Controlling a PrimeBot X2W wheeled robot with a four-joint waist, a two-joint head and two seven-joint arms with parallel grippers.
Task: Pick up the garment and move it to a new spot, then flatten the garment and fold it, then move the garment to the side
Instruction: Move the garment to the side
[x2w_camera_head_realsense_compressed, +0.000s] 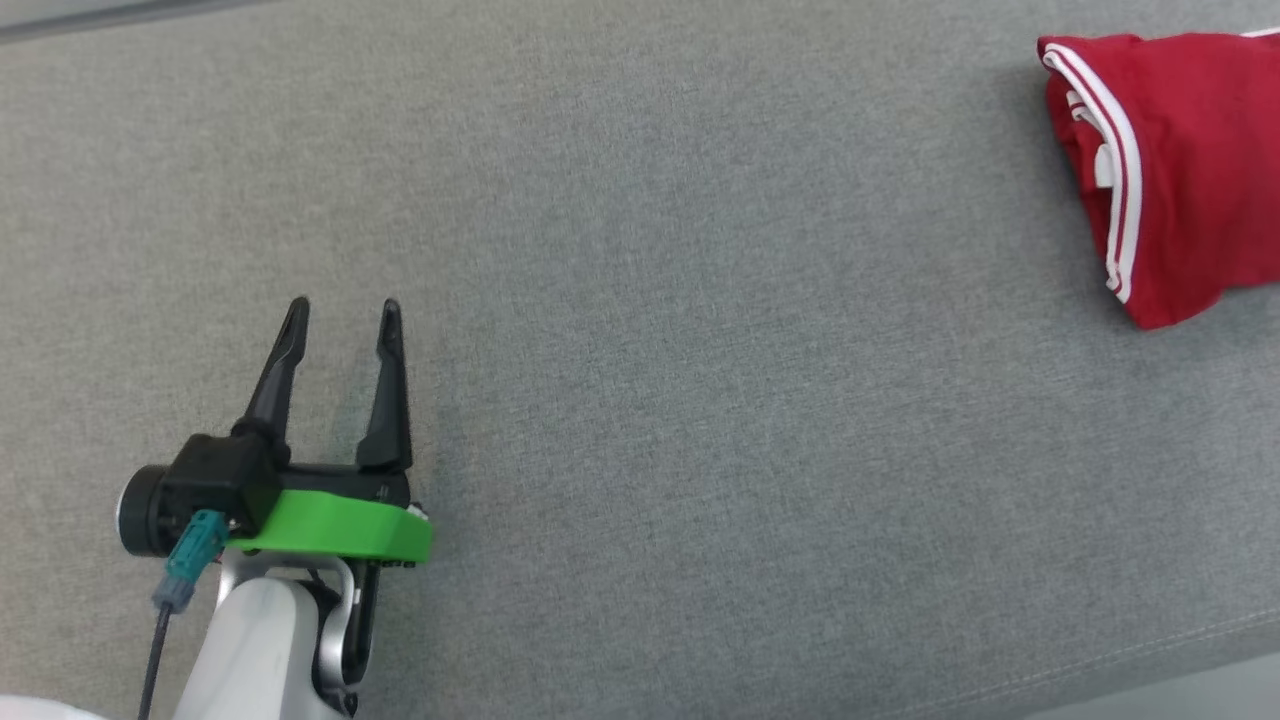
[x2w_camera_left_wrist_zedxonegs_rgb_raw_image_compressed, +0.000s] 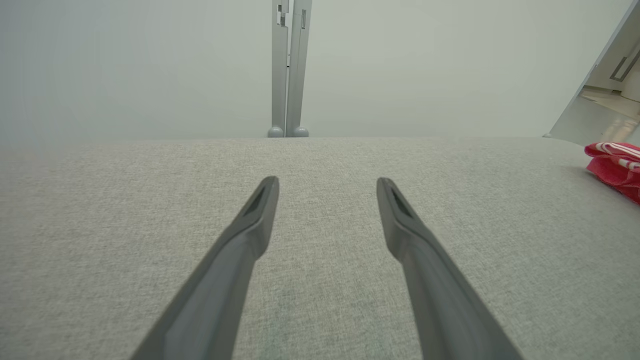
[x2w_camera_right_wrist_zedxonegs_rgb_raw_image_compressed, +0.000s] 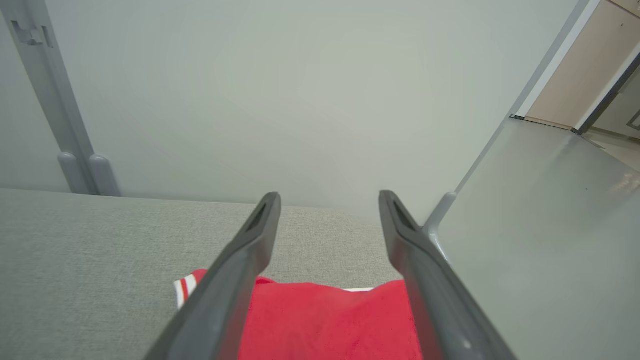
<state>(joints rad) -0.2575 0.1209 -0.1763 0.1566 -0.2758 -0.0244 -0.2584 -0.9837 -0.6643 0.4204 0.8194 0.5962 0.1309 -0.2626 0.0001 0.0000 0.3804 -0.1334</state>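
Garment: the red garment (x2w_camera_head_realsense_compressed: 1170, 170) with white stripes is lying folded at the far right of the grey fabric surface (x2w_camera_head_realsense_compressed: 700, 350), and it is partly running out of the head view.
Left gripper: the left gripper (x2w_camera_head_realsense_compressed: 344, 305) is hovering at the lower left, well apart from the garment. Its two fingers are standing spread, with grey fabric showing between them.
Right gripper: the right gripper (x2w_camera_right_wrist_zedxonegs_rgb_raw_image_compressed: 329, 195) is pointing over the garment near the surface's far edge. Its fingers are also standing apart, with red cloth showing between them. I cannot tell whether they are touching it.
Background: a grey post (x2w_camera_left_wrist_zedxonegs_rgb_raw_image_compressed: 289, 70) is standing against the pale wall.
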